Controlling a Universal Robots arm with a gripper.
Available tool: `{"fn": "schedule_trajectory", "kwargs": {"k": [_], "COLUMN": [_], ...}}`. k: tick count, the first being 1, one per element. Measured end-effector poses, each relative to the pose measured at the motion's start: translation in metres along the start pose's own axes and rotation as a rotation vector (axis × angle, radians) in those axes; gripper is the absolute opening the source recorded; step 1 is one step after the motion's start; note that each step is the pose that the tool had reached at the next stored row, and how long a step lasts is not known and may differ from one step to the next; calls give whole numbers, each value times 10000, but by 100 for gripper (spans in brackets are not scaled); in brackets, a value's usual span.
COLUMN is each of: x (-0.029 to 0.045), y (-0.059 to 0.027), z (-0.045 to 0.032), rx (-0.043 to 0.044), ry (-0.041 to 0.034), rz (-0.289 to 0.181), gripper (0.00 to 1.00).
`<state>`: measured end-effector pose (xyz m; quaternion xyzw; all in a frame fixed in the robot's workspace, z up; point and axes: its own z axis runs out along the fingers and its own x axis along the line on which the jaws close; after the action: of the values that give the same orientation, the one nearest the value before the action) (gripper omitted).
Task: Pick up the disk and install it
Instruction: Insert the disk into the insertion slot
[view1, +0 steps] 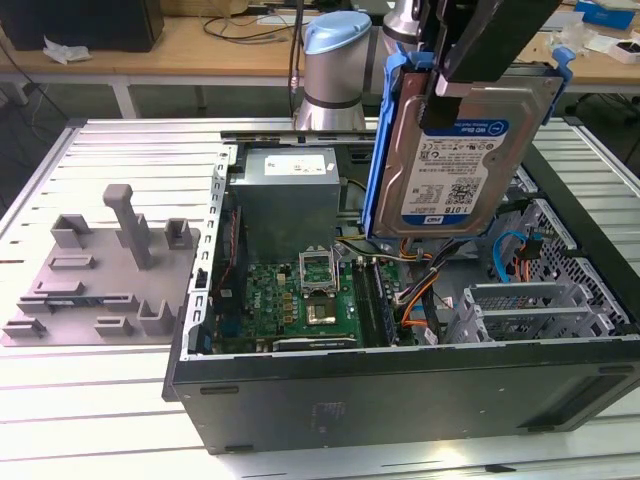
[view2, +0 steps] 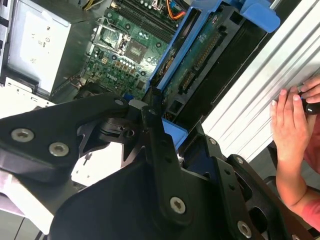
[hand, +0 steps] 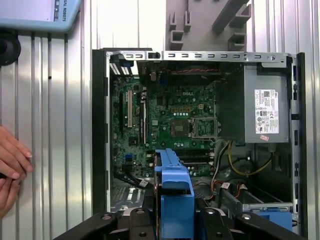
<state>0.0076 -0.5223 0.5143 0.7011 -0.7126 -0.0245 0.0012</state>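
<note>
The disk (view1: 455, 170), a silver hard drive with a white-and-blue label in a blue carrier frame, hangs upright in the air over the open computer case (view1: 400, 400). My gripper (view1: 447, 92) is shut on its upper edge. In the second wrist view the disk (view2: 200, 55) shows its circuit-board side beyond the black fingers (view2: 152, 125). In the first wrist view the disk's blue frame (hand: 172, 185) sticks out edge-on from the gripper (hand: 172, 220), above the motherboard (hand: 165, 125).
A metal drive cage (view1: 530, 300) with cables sits in the case at the exterior view's right, the power supply (view1: 285, 190) at the back. A grey fixture plate (view1: 90, 280) with posts lies to the exterior view's left. A person's hand (view2: 290, 120) rests on the table beside the case.
</note>
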Motion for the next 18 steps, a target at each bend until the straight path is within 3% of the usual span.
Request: {"fn": "schedule_trajectory", "kwargs": {"k": [2,9,18], "x": [10,86,162], "y": [-26,-258,-458], "z": [-2,-11,-19], "rx": [-1,-1,-1], "ry": [-3,-5,-5], "rz": [0,-1,-3], "gripper": [37,37,37]}}
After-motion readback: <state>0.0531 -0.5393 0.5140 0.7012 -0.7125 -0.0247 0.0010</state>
